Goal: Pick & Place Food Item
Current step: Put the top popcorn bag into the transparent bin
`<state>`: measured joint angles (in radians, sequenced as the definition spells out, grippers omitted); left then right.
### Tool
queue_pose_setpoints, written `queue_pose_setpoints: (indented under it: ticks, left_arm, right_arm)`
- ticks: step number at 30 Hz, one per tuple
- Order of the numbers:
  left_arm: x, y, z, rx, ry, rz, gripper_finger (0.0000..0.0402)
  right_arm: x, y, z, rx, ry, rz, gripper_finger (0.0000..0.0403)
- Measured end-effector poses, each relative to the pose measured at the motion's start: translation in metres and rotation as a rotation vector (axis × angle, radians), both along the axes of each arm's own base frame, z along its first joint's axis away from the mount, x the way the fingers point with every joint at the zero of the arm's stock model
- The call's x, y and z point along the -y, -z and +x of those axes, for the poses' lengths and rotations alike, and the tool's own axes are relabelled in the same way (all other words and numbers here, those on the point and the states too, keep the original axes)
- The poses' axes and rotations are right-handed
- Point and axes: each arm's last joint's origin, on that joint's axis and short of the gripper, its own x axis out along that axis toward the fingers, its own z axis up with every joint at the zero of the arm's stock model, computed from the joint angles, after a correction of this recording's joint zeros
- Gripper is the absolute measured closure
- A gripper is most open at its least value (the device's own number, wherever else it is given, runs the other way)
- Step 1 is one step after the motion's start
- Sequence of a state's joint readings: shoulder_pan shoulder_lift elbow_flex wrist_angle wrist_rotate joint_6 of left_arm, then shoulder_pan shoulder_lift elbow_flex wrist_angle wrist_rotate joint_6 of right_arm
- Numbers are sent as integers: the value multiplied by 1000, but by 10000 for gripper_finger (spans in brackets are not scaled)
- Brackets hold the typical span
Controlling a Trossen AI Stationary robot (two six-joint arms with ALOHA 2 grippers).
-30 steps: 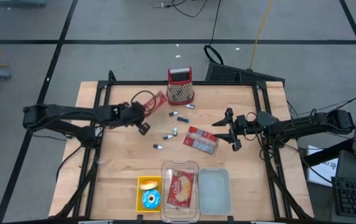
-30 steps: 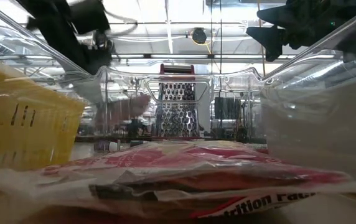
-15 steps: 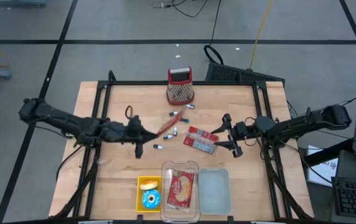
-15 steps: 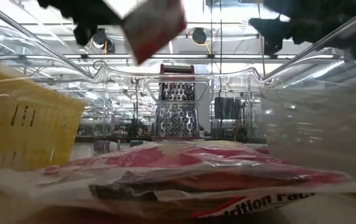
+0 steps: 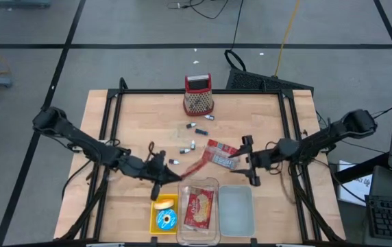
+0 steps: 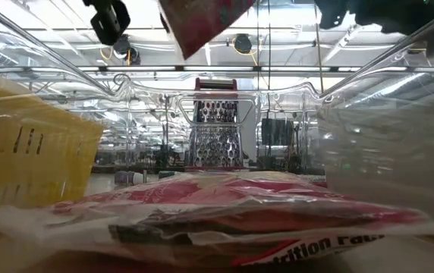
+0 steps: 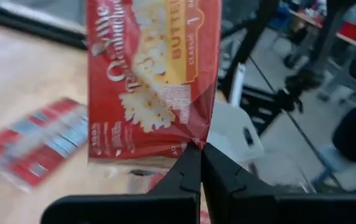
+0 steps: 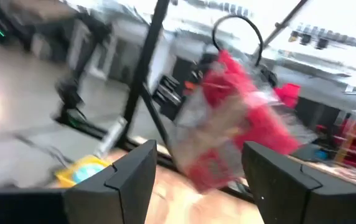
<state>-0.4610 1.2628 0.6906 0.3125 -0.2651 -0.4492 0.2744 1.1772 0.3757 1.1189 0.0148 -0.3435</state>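
Above the table, front of centre: a red popcorn packet (image 5: 197, 167) hangs in the air, off the wood, just behind the clear container (image 5: 199, 184).
Packet's long axis: in the high view it runs on a slant, from its lower end near the left gripper (image 5: 171, 177) up and away toward the wrapped snack pack (image 5: 221, 154); seen edge-on there, it looks like a thin red strip.
Packet's face: in the left wrist view the printed front (image 7: 152, 74) stands upright above the fingers, long side vertical, with the lettering turned sideways.
Grip: the left gripper's 2 fingers (image 7: 186, 174) are pressed together on the packet's bottom edge, at one lower corner.
Low view: the packet (image 6: 202, 21) shows at the top edge, tilted, above the container.
Clear container: holds 1 red-and-white packet (image 5: 197, 207) lying flat, long side running front to back.
Neighbours at the front edge: a yellow bin (image 5: 155, 213) on the left with a blue-and-white round item and a pale yellow item; a clear lid or tray (image 5: 236, 211) on the right.
Right gripper (image 5: 249, 160): fingers spread wide with nothing between them, just right of the wrapped snack pack; in its wrist view the fingers (image 8: 128, 172) frame a blurred red packet (image 8: 237, 134).
Behind: several small blue-capped pieces (image 5: 192, 145) lie scattered mid-table; a box grater (image 5: 198, 94) with a red top stands upright at the back edge.
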Motion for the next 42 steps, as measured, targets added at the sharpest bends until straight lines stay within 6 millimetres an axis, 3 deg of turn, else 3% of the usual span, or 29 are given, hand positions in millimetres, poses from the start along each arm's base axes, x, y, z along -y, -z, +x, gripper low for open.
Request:
queue_pose_setpoints:
  ticks: [4,13,19,22,32,42]
  left_arm:
    - [9,11,3,-48,57,-17,401]
    - [23,10,-1,-27,139,-39,401]
    - [31,10,-6,-22,162,-37,401]
    - [32,11,-7,-31,143,-21,401]
    - [26,12,-5,-43,117,-18,401]
    - [26,14,-5,-57,118,-10,401]
  right_arm:
    - [-10,-3,14,-73,69,-72,163]
    - [-16,1,41,-86,76,-74,166]
    - [-14,5,47,-45,81,-31,164]
    - [-16,4,47,-38,5,8,164]
    - [-26,6,72,-134,-69,25,193]
    - [-25,-4,68,-122,-73,28,238]
